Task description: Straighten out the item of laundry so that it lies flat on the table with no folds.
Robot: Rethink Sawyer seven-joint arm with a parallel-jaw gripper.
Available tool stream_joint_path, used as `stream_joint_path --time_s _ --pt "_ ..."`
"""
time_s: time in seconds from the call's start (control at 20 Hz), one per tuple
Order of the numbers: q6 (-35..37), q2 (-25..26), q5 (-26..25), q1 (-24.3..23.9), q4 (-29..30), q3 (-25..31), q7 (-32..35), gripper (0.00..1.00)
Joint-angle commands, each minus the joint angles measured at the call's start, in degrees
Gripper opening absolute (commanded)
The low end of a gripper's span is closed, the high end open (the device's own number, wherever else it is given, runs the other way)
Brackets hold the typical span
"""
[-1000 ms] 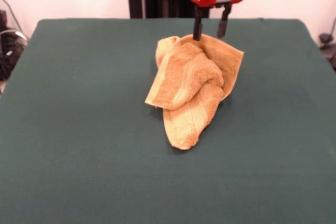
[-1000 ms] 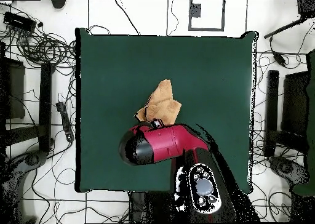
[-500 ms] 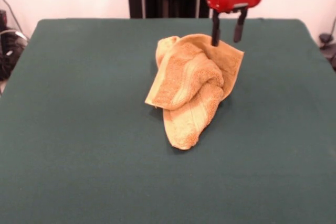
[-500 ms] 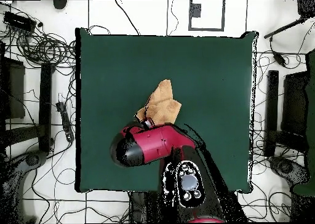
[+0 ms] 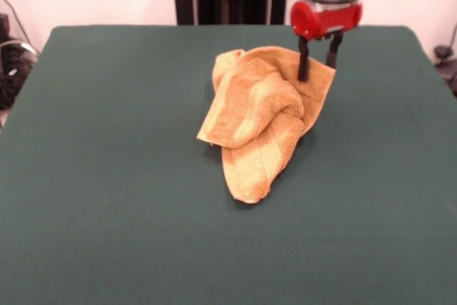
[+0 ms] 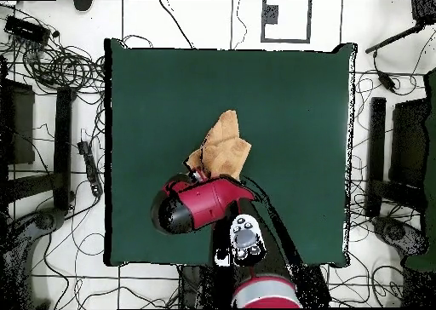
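Open claw [image 5: 318, 69] over crumpled towel [image 5: 260, 119] (far corner) on table [image 5: 107, 176]

Bright, even indoor light, soft shadows, no glare; front view slightly soft.

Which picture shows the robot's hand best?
The front view. There the hand shows plainly, two open black fingers at the towel's far corner. In the overhead view the red arm hides the hand.
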Motion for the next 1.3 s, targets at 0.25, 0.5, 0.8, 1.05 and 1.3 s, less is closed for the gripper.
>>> stream_joint_path --time_s 0.25,0.5,0.8,1.05,1.3 --pt "-5.75 10.64 0.20 1.59 -3.71 -4.35 9.83 1.00" --pt "-6.50 8.91 1.20 1.72 -2.13 -4.07 9.86 1.00" --pt "-2.66 7.40 2.71 0.26 -0.39 -2.23 8.97 1.00" --pt "-1.89 8.06 2.45 -2.81 -1.09 1.44 6.64 1.00" --pt "-2.28 7.90 1.76 -3.77 -1.11 2.42 5.96 1.00"
